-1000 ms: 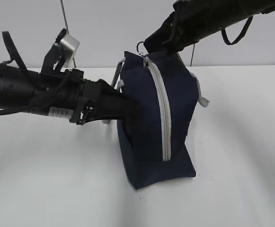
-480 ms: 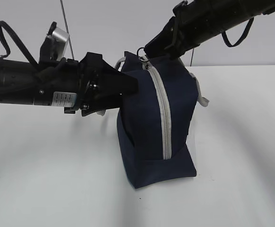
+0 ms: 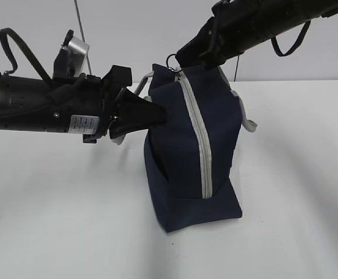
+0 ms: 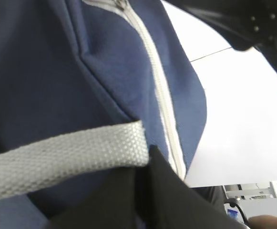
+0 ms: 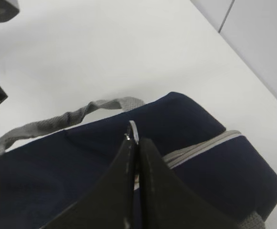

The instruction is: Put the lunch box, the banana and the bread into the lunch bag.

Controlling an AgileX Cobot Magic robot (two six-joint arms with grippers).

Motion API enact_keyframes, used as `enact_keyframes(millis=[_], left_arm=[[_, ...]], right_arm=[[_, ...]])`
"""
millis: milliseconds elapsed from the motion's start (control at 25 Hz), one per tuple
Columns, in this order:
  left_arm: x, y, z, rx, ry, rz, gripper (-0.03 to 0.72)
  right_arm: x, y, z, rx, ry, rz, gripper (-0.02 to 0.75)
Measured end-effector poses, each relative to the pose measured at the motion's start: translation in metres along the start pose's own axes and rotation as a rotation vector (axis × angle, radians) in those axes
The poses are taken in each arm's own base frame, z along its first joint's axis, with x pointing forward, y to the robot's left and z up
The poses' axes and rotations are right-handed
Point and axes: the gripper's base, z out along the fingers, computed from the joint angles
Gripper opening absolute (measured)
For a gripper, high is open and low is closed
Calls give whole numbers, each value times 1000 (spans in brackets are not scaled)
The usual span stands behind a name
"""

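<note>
Left arm (image 3: 70, 110) dropped slightly, level, tip against lunch bag (image 3: 192, 145).

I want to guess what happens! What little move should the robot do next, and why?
Probably the right gripper, shut on the zipper pull at the top of the lunch bag, draws it along the closed zipper, while the left gripper steadies the bag's side.

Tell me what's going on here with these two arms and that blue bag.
Both arms are working on the lunch bag, which stands on the white table with its grey zipper closed as far as can be seen. The right gripper is pinched shut on the metal ring pull at the bag's top. The left gripper is at the bag's side, by a grey strap handle. No lunch box, banana or bread is in view.
</note>
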Motion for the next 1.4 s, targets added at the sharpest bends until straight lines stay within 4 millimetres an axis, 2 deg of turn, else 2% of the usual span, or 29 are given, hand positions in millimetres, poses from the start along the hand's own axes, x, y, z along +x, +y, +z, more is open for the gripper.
enact_keyframes(millis=[200, 560, 680, 880, 1000, 1160, 1200, 1240, 1400], left_arm=[[3, -3, 0, 35, 36, 14, 6], [12, -6, -1, 77, 128, 67, 6], [15, -7, -2, 88, 158, 84, 6], [19, -8, -2, 104, 200, 106, 5], [20, -8, -3, 106, 215, 116, 5], [20, -8, -3, 107, 217, 116, 13], [19, -8, -3, 108, 212, 112, 41], [18, -8, -4, 115, 205, 105, 105], [9, -1, -13, 116, 164, 45, 535]], right_arm=[[-2, -9, 1, 87, -24, 13, -16], [-1, -38, 24, 136, -38, 48, -16], [2, -54, 25, 162, -47, 77, -16], [11, -68, 36, 173, -39, 102, -16], [19, -72, 46, 162, -26, 114, -16], [20, -73, 48, 151, -24, 117, -16], [18, -74, 46, 148, -28, 114, -16], [16, -73, 45, 142, -31, 110, -16], [14, -72, 43, 109, -31, 106, -16]])
